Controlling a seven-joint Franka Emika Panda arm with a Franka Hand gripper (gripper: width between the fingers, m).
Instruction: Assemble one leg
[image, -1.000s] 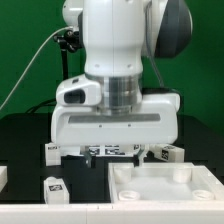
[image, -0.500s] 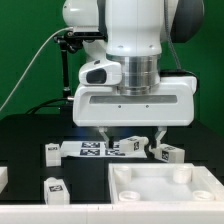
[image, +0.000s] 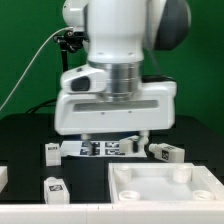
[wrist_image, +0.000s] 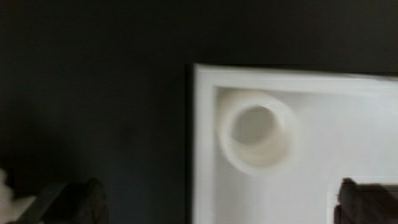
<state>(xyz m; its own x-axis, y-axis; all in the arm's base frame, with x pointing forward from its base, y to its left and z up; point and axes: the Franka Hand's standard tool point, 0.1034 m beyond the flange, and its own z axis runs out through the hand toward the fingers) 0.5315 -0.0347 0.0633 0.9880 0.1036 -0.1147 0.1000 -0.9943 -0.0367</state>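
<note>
The jaws are held wide and empty; a leg (image: 168, 152) could be knocked aside by an off-centre descent.

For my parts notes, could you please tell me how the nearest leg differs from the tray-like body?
The nearest leg is small and stubby; the tray-like body is far larger and broad. The leg carries a black-and-white tag; the body shows none. The body has round recesses; the leg has none visible. Both are white and lie on the black table.
</note>
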